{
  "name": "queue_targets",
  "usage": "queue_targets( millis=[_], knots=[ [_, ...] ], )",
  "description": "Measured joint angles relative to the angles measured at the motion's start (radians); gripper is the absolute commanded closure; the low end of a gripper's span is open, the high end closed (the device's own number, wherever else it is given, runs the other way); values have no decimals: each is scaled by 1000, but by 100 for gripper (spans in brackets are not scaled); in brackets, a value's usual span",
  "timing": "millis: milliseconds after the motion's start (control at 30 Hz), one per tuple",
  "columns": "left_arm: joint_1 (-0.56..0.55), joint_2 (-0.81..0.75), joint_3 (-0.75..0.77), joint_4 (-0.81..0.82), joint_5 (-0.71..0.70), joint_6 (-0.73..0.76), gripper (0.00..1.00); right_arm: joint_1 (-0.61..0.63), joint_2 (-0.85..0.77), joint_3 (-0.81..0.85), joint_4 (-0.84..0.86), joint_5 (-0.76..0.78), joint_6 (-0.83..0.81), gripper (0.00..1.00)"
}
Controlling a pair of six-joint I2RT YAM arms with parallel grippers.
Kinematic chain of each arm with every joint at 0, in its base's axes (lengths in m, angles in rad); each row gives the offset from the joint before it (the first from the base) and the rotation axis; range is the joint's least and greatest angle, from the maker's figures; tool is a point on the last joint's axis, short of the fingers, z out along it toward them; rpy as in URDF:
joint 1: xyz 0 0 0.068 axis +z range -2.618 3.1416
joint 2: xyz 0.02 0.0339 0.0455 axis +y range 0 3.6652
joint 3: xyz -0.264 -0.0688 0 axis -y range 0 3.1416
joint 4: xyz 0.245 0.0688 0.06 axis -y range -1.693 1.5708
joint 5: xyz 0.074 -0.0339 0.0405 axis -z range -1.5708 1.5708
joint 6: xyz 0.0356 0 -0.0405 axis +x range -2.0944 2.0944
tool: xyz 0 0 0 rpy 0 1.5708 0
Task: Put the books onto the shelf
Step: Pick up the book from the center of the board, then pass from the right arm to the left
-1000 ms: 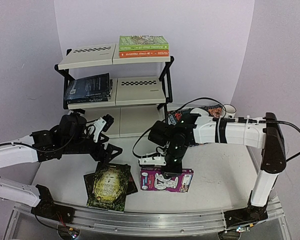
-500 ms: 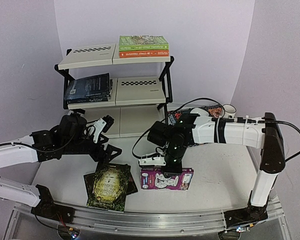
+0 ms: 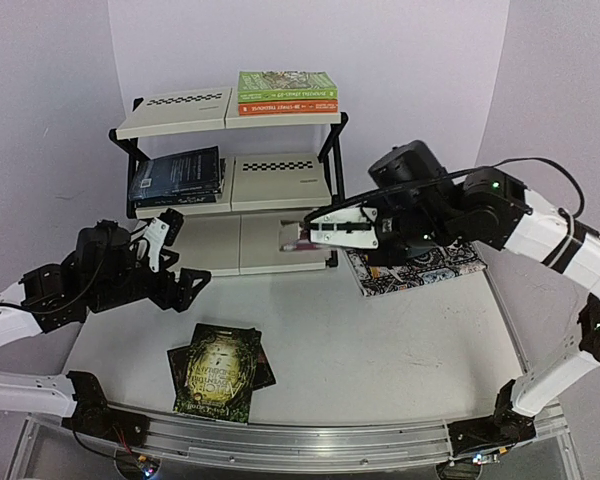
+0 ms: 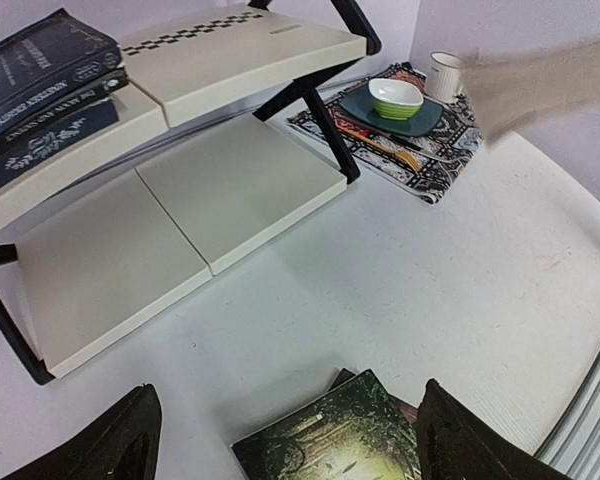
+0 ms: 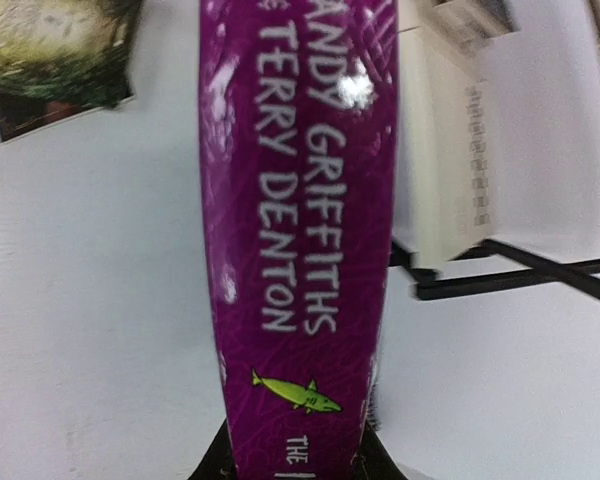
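Observation:
My right gripper [image 3: 325, 230] is shut on a purple book [image 3: 293, 236], held in the air on its edge just in front of the lowest tier of the shelf [image 3: 280, 172]. In the right wrist view the purple book's spine [image 5: 300, 250] fills the middle, with the gripper [image 5: 295, 462] clamped at its lower end. Green and orange books [image 3: 287, 92] lie on the top tier and dark blue books [image 3: 178, 175] on the middle one. A dark green-gold book [image 3: 218, 370] lies on the table over another. My left gripper [image 3: 180, 255] hovers open above it, empty.
A patterned mat [image 3: 425, 268] lies right of the shelf, partly under my right arm. On the mat [image 4: 435, 175] sit a dark plate with a green bowl [image 4: 395, 97], and a white cup [image 4: 445, 75]. The shelf's black leg [image 4: 325, 135] stands next to it.
My right gripper has lifted the purple book off the table and carried it up and back to the shelf's lowest tier. My left arm has drawn back to the left.

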Motion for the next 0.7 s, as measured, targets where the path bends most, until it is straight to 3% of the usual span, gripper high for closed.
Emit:
queue_targets(
  millis=[200,367,567,700],
  knots=[
    [0,-64,7,-48,-65,-32,11,-11,-18,73,353,118,-353,100],
    [0,-73,17,-83,-84,-47,12,-56,206,407,525,106,-555,100],
    [0,-73,35,-114,-84,-62,12,-138,457,793,618,31,-668,100],
    [0,-79,39,-125,-84,-64,12,-178,483,850,620,-26,-677,100]
  ],
)
